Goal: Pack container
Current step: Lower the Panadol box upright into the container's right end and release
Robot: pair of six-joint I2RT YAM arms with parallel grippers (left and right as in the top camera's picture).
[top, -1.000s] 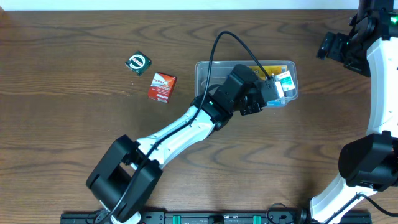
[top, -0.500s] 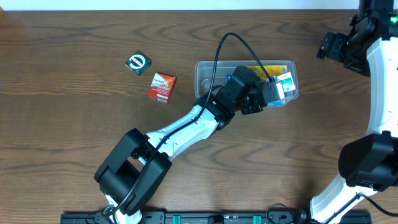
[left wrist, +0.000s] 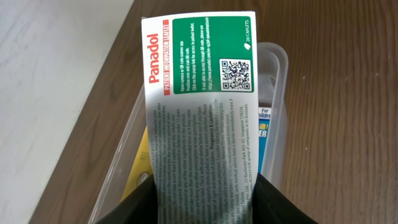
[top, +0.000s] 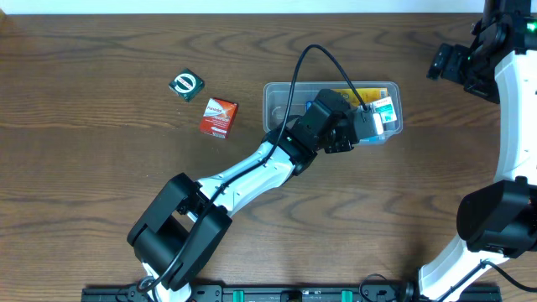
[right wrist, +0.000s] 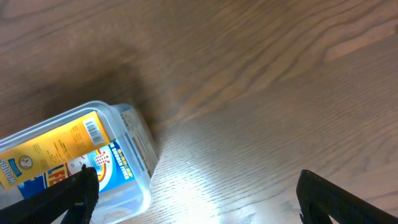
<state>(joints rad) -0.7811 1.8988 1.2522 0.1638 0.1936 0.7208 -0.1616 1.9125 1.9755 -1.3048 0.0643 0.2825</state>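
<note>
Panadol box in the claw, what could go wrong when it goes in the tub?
The Panadol box might bump the blue box already in the container and end up sticking out. The left claw might also push the container sideways, since nothing holds it steady.

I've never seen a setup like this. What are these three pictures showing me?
Two robot arms work at a wooden table. One picture looks down from above; the other two come from a camera on each wrist. The left tool is shut on a Panadol box at the clear container, which holds a yellow box and a blue-and-white box. The right tool is open, off to the side, holding nothing. A red box and a small green box lie on the table.
</note>
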